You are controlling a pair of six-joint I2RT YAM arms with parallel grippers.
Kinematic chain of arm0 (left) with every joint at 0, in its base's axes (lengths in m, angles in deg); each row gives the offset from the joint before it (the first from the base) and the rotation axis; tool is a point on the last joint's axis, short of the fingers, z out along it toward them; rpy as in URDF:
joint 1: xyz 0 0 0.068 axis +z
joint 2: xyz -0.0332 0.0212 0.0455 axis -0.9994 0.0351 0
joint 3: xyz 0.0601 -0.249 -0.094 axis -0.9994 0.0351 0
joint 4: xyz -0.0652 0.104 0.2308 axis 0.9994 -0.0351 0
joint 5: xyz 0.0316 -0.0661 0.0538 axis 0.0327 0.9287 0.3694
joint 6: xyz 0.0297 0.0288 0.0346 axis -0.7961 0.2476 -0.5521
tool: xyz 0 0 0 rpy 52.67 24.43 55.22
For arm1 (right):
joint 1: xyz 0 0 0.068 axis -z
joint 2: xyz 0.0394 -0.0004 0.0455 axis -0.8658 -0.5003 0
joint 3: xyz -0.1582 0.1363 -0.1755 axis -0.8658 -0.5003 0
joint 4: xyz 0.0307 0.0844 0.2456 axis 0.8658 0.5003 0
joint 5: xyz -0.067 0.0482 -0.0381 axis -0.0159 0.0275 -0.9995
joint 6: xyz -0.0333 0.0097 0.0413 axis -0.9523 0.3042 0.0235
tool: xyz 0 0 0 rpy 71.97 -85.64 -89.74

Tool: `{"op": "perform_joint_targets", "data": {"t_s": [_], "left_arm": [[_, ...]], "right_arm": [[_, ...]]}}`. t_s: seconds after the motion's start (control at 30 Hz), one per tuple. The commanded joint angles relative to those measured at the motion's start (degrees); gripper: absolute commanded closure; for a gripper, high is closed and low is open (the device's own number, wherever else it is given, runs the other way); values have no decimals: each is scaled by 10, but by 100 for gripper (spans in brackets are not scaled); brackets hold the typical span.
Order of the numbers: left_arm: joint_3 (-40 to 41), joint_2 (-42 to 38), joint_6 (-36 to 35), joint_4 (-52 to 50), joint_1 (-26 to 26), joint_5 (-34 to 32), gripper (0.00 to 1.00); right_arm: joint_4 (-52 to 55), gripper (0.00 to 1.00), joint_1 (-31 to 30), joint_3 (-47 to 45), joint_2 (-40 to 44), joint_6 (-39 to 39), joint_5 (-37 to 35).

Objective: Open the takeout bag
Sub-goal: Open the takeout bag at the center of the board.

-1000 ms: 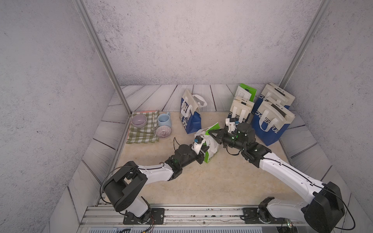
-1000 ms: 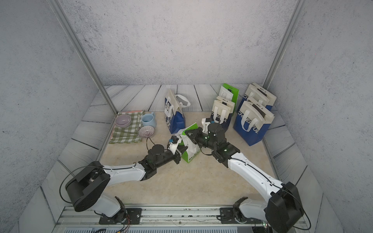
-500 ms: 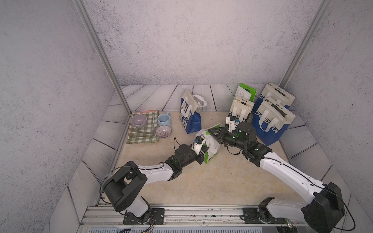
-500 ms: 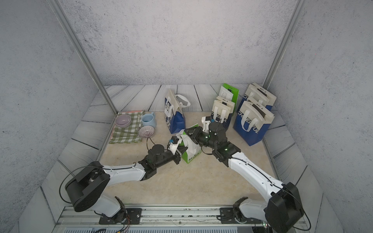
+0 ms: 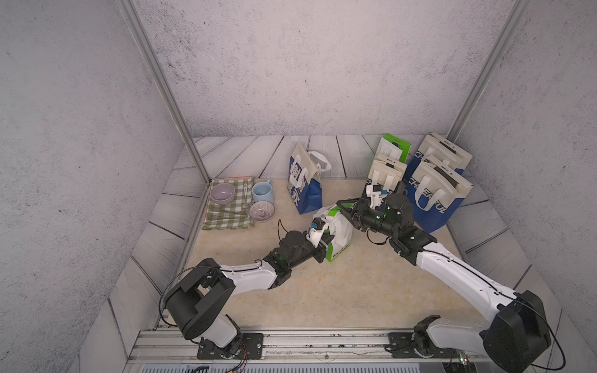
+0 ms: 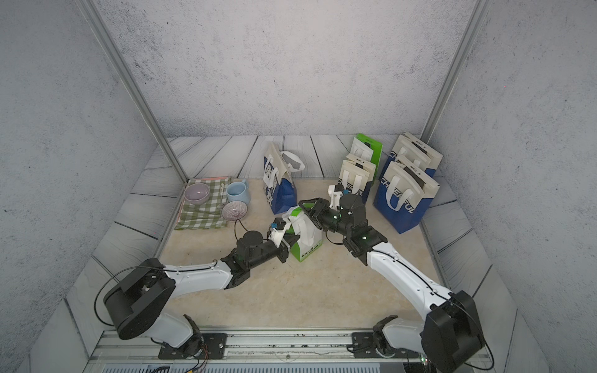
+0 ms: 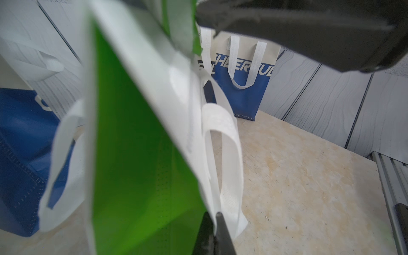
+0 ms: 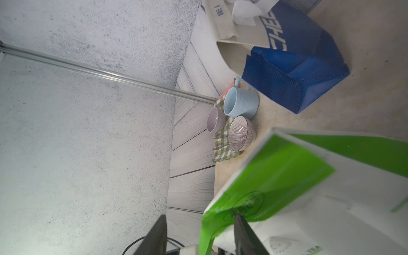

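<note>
Beige tabletop (image 5: 355,290), green takeout bag (image 5: 339,239) standing, mouth upward

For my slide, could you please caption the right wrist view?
Right gripper open at the green-and-white takeout bag; mug, striped bowl and blue bag beyond.

We are seeing the takeout bag (image 5: 339,231), green and white fabric, standing on its base near the middle of the tabletop (image 5: 371,290), slightly toward twelve o'clock. Its white loop handles (image 7: 223,154) are hanging down its sides, and its green side panel (image 5: 333,252) is facing roughly seven o'clock.
</note>
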Motion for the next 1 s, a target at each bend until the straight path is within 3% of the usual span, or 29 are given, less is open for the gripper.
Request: {"op": "perform_joint_targets", "data": {"t_s": [0.0,0.37,0.97], "left_arm": [[4,-13,-4,-11,0,11,100],[5,-13,-4,-10,1,11,100],[0,-9,-4,-15,1,15,100]], "right_arm": [[-12,49,12,-16,8,-1,-2],[-25,47,61,-54,19,-10,11],[-62,50,62,-28,-11,1,52]]}}
